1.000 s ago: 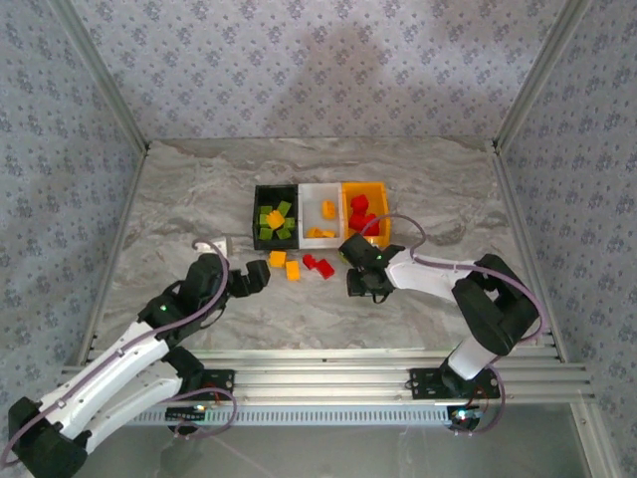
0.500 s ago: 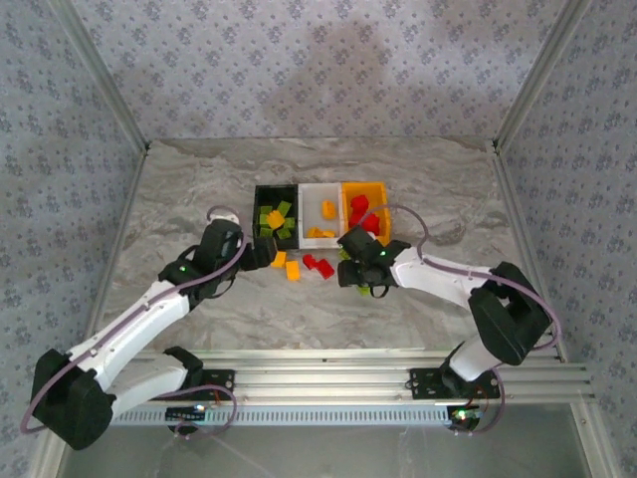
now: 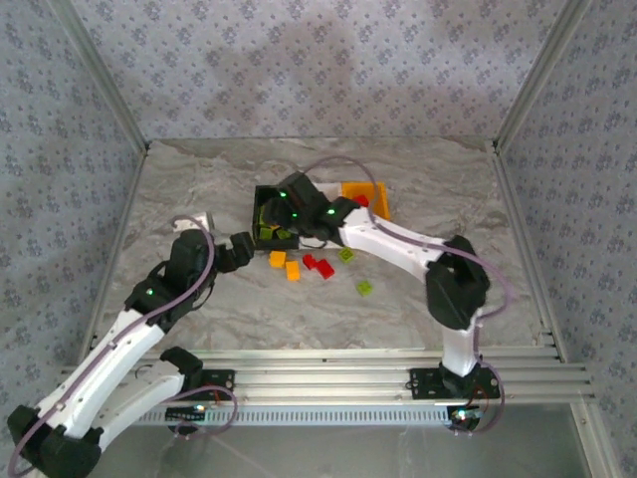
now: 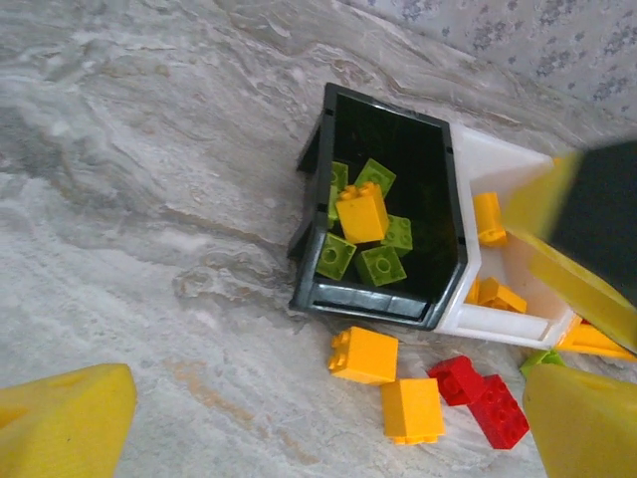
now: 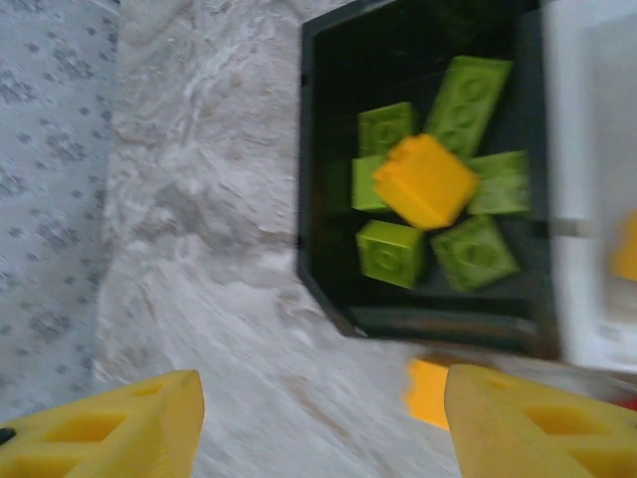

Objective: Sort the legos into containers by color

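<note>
Left pincer (image 3: 242,251): I see it wide open, empty, left of black bin (image 4: 370,304).
Right pincer (image 5: 320,408): spread, empty, over black bin.
Black bin: green legos (image 4: 381,264), one orange lego (image 4: 361,212) on top.
White bin (image 4: 498,164): orange legos (image 4: 488,214).

Desk (image 3: 199,179) has a grey-and-white marble look, wavy veins all over. The back wall (image 3: 318,60) and both side walls (image 3: 50,149) wear pale blue-grey wallpaper with tiny flower motifs. Slanted aluminium posts (image 3: 100,75) mark the corners, and slotted aluminium rails (image 3: 328,373) run along the near edge. Soft, even light, faint shadow up on the back wall.
</note>
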### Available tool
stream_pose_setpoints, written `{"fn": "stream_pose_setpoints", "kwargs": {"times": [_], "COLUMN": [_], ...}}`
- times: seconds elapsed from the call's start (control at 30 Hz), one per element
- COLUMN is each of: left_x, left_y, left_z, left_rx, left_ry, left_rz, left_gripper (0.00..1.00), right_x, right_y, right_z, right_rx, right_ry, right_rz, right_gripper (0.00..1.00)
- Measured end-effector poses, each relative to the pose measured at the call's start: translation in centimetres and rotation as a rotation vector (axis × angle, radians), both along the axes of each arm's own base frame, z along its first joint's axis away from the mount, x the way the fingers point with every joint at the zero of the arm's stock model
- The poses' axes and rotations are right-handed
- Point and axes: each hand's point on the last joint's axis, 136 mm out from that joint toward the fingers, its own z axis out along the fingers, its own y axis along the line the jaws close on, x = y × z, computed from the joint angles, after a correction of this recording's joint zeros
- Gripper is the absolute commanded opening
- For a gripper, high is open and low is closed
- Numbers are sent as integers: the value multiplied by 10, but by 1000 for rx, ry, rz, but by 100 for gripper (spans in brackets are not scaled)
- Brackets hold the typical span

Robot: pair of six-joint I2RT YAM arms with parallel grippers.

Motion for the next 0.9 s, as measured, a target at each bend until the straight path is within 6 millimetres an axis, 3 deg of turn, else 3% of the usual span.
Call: {"fn": "stream_pose_setpoints", "kwargs": {"times": [0.1,0.27,0.6,0.9], "left_x": [-4,-8,-15,-16], "left_y": [6,9,12,11], "left_z": [3,3,6,7], "left_rx": [6,10,-23,-26], "left_ry": [-8,-6,-31,-32], "left_rz": [16,19,13,10], "left_gripper": [100,100,100,100], "right_x": [10,16,33,34], "right_y": [17,21,31,25], "right_z": [-27,-61,-61,-88], "right_rx": [30,39,85,27], "right_ry": [89,195,224,275], "right_rz": [-63,-188,-336,-394], "right_gripper": [67,67,68,75]}}
